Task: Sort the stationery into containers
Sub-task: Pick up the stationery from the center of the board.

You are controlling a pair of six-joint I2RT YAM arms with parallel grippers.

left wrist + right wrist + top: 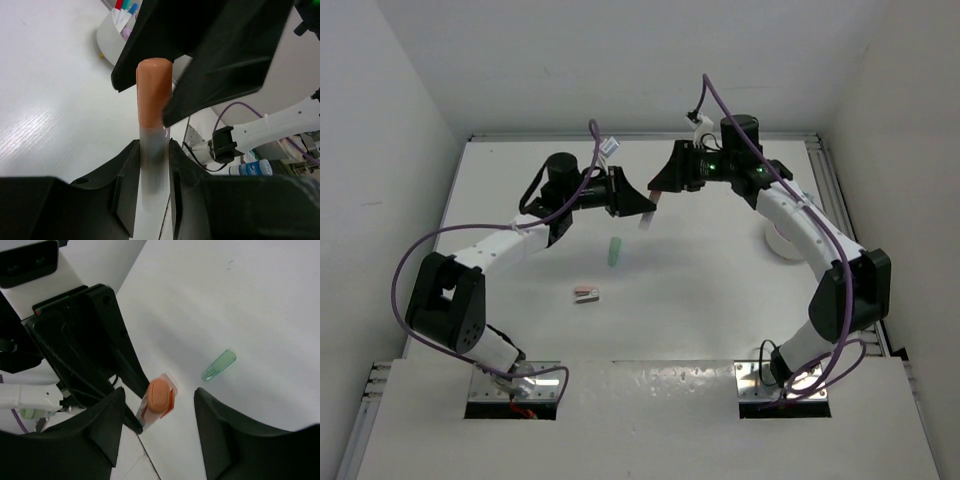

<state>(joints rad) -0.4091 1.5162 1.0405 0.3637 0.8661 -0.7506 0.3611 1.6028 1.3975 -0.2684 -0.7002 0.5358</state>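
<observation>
My left gripper (638, 206) (154, 150) is shut on a white highlighter with an orange cap (154, 95) (160, 396) and holds it above the table's middle, cap pointing toward the right arm. My right gripper (660, 192) (159, 402) is open, its two fingers (220, 65) standing either side of the orange cap. A green pen cap (614, 250) (218, 365) lies on the table below them. A small pinkish-brown block (585, 293) lies nearer the front. The white tub (778, 242) (111, 35) stands at the right, partly hidden by the right arm, with capped pens (125, 10) in it.
White walls close in the table on the left, back and right. A metal rail (840, 215) runs along the right edge. Purple cables (420, 250) loop off both arms.
</observation>
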